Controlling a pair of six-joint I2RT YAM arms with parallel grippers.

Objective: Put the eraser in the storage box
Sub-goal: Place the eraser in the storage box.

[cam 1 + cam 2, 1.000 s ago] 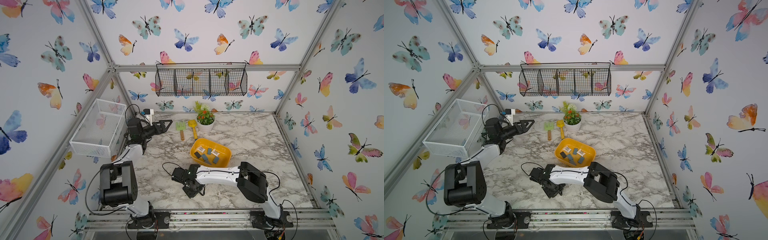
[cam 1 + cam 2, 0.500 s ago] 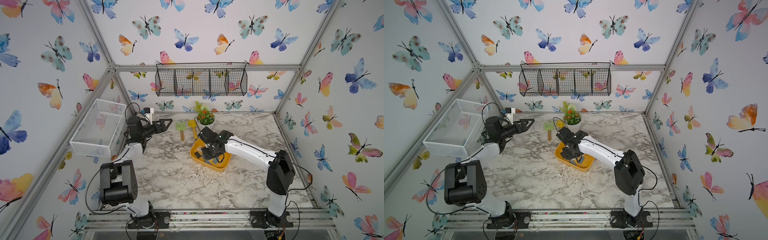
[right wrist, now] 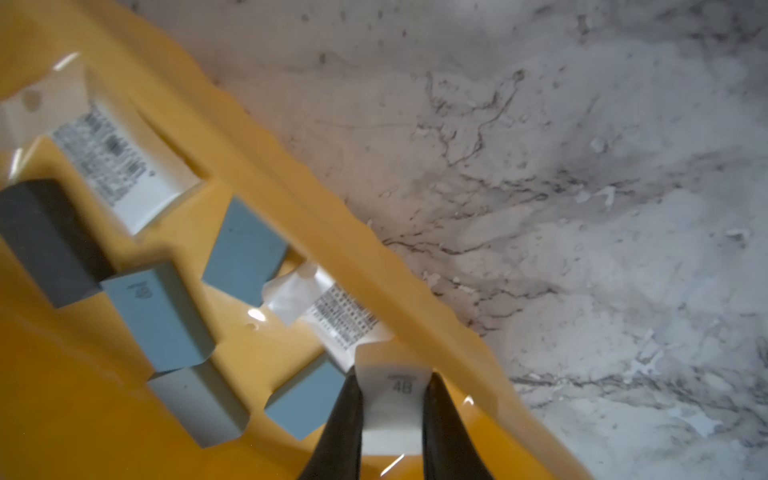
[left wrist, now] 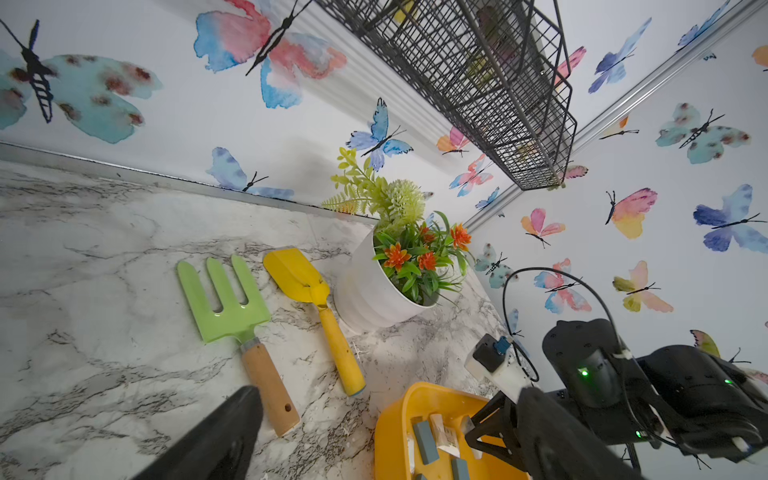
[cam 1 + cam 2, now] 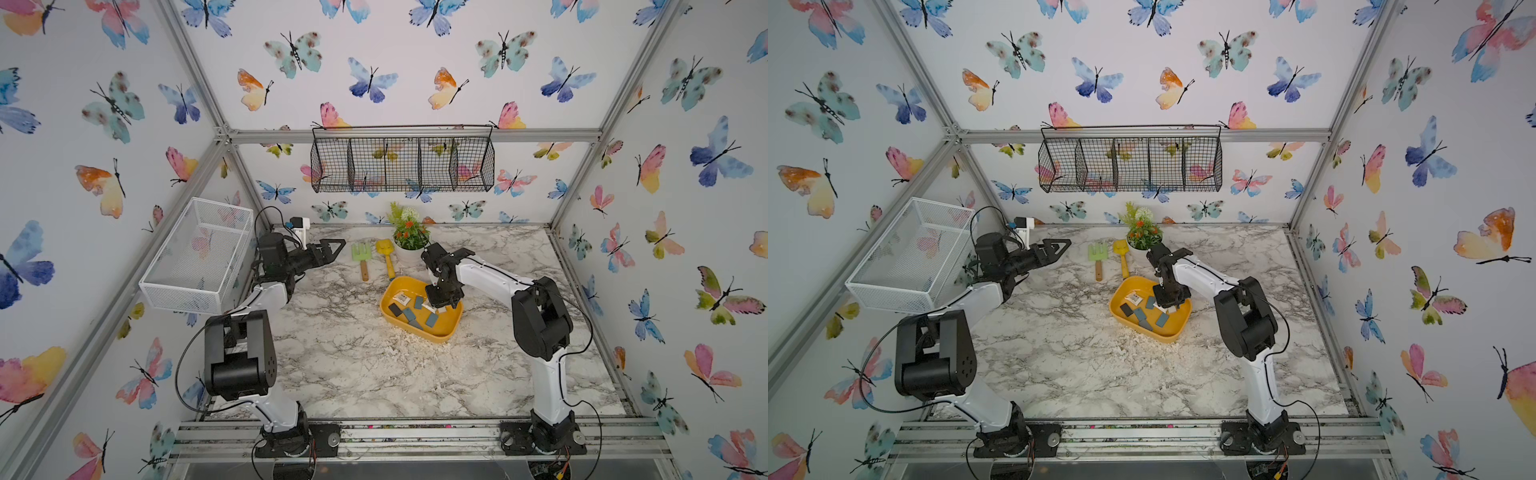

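Jaws on your right gripper (image 3: 392, 380) are drawn in almost fully, pinching a pale eraser (image 3: 392, 399) stamped 4B across its two long sides, and the block sits square between the fingers (image 3: 340, 424). Your left gripper (image 5: 330, 250) is spread as wide as it goes and holds nothing. It is up beside the white mesh basket (image 5: 195, 253), well apart from the work.

The eraser is over the inside of the storage box (image 3: 365, 257), close to the wall that borders the marble table (image 3: 582, 208). A wrapped eraser (image 3: 345, 316) lies just past its end, and several loose erasers (image 3: 158, 316) are scattered deeper in the tub. In a top view, your arm reaches down into the end of the box nearer the plant pot (image 5: 409, 249).

By my reading the carry is over and you are at the release. What the wrist view does not settle is height. The eraser may be resting on the box floor or hanging a little above it, and I would guess the latter.

So the next move is small — ease down if there is a gap, then part the jaws evenly and lift straight up. Keep it inside the wall. This near the rim, a tilted drop could leave it leaning on the edge or perched on the wrapped one.
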